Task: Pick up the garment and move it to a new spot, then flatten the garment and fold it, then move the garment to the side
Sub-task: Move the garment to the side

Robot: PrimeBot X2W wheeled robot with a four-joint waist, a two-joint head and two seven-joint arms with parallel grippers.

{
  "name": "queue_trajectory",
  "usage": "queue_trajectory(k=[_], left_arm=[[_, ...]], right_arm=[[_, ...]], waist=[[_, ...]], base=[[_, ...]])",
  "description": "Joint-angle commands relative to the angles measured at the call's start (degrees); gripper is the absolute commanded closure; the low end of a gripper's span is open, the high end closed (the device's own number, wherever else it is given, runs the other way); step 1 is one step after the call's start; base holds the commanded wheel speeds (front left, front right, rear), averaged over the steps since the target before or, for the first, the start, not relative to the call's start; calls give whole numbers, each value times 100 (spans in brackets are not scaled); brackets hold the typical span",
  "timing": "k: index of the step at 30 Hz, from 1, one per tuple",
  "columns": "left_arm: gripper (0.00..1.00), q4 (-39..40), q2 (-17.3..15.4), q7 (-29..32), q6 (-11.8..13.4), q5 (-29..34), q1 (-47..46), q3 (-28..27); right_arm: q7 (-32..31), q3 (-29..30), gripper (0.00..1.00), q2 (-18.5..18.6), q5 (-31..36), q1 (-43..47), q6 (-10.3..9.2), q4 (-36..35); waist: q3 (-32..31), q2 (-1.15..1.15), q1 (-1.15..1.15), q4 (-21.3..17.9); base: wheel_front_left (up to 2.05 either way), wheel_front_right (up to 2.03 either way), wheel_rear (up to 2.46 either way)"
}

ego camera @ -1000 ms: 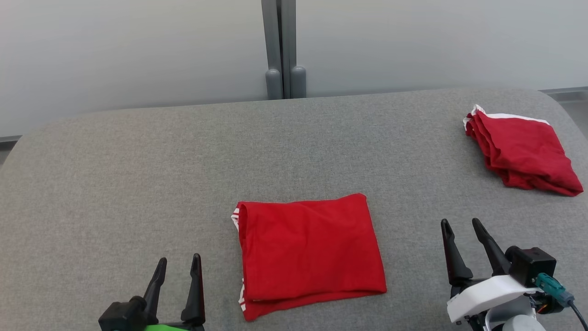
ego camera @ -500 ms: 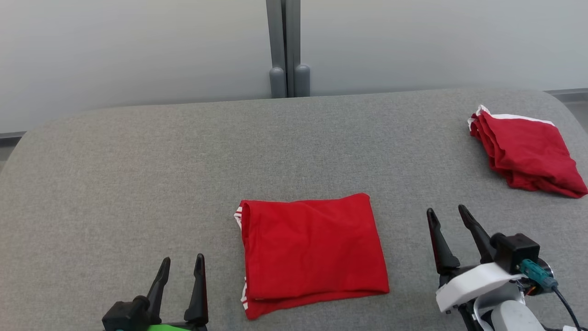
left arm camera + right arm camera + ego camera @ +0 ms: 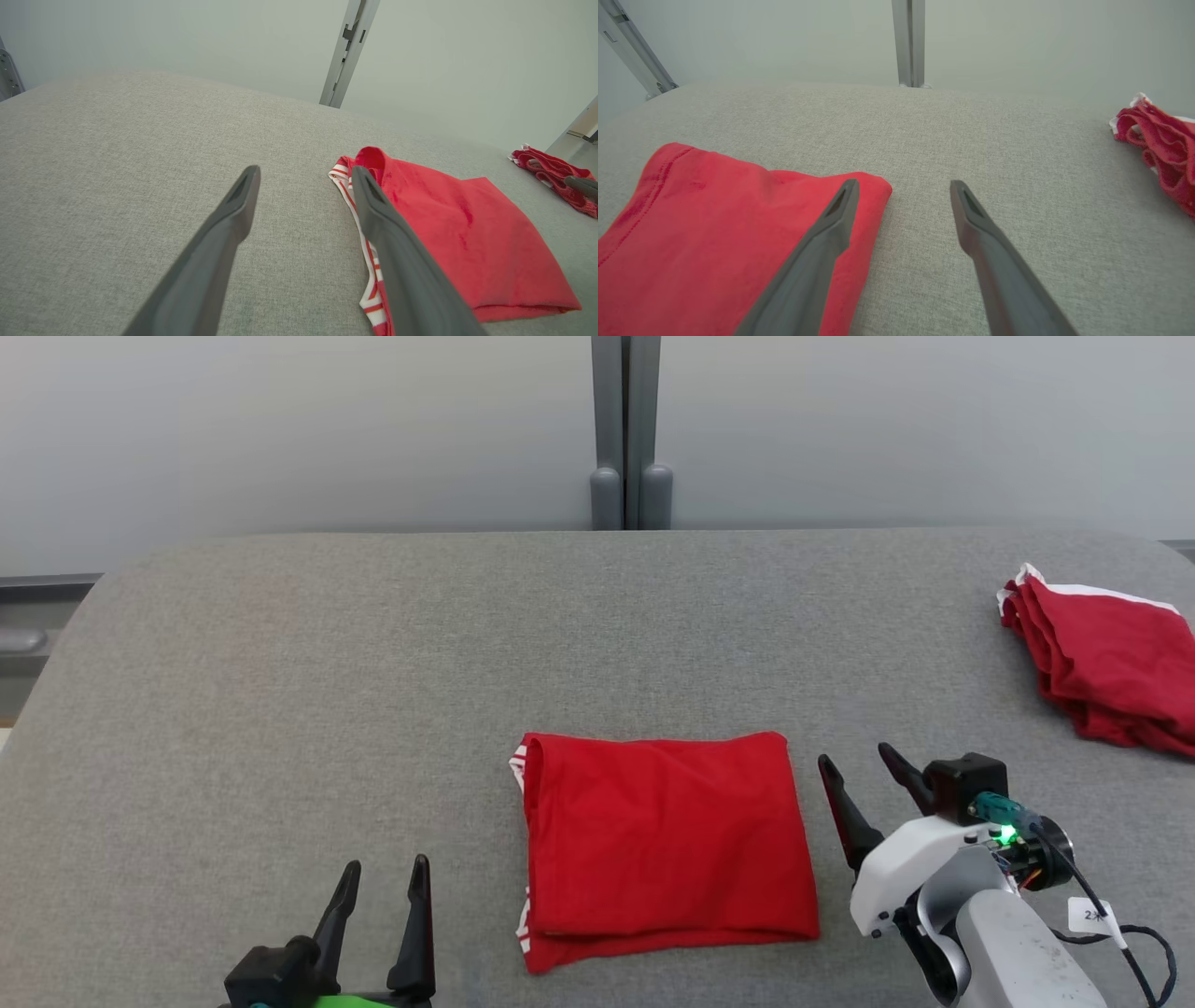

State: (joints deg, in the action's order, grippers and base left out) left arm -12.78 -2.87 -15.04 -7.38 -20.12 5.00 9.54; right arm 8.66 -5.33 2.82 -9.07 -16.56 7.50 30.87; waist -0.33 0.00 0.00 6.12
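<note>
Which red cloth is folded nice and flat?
The bright red garment in the middle of the table, with striped white trim at its left edge. The darker red cloth at the far right is bunched and wrinkled.

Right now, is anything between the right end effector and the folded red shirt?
Nothing visible: only bare grey fabric surface lies between the open right end effector and the folded bright red jersey shirt.
</note>
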Motion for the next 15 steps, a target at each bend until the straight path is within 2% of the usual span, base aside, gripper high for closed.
queue_trajectory(k=[1,7,15], left_arm=[[0,-7,-6,-17,-18,1,-68,4],[0,-13,-6,-17,-18,-34,-84,24],[0,27,-6,-17,-15,-46,-140,1]], right_arm=[[-95,-39,0,19,-105,-79,-4,136],[-555,-288,0,19,-335,-296,-4,708],[-1063,-665,0,21,-493,-543,-4,1299]], waist=[[25,0,0,125],[139,0,0,345],[264,0,0,426]], base=[[0,0,0],[0,0,0],[0,0,0]])
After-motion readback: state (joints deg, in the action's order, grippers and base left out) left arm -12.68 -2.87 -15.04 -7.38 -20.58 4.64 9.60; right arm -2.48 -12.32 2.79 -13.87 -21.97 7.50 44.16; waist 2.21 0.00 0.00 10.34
